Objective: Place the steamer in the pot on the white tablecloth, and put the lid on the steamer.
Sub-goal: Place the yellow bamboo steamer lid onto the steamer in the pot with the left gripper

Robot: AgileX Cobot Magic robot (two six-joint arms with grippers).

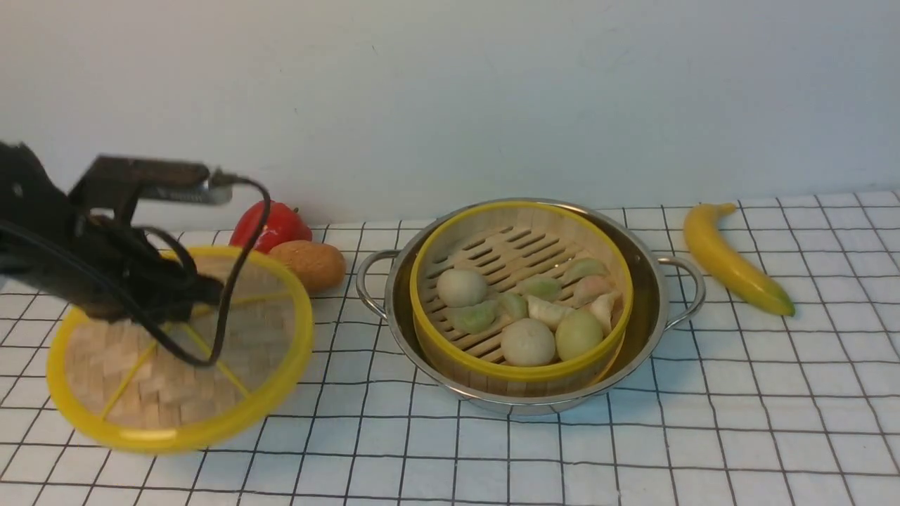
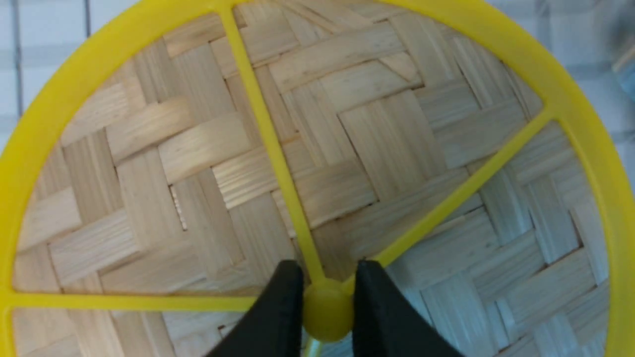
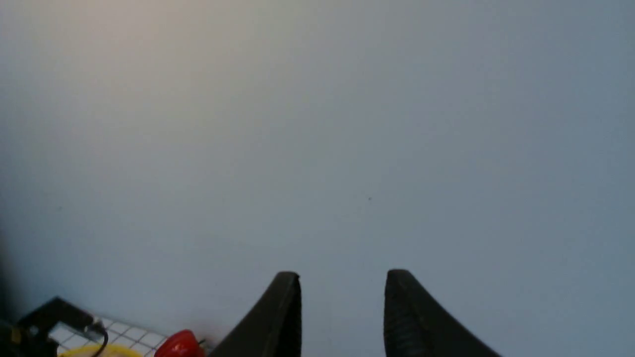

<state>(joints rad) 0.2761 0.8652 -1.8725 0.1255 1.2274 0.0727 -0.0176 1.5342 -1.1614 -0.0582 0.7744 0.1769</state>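
Observation:
The steamer [image 1: 520, 371], a yellow-rimmed bamboo basket with several dumplings and buns in it, sits inside the steel pot [image 1: 650, 302] on the white tablecloth [image 1: 738, 422]. The lid [image 1: 162, 393], a woven disc with a yellow rim and spokes, is at the left and tilted toward the camera. My left gripper [image 1: 204, 292] is shut on its centre hub. In the left wrist view the lid [image 2: 387, 139] fills the frame, and the left gripper [image 2: 327, 270] pinches the yellow hub [image 2: 327, 312] between its fingers. My right gripper [image 3: 342, 277] is open and empty, facing the wall. It is out of the front view.
A banana [image 1: 731, 260] lies to the right of the pot. A red pepper [image 1: 271, 225] and a brown roll [image 1: 313, 263] sit between the lid and the pot, close to the back wall. The pot's loop handles stick out on both sides.

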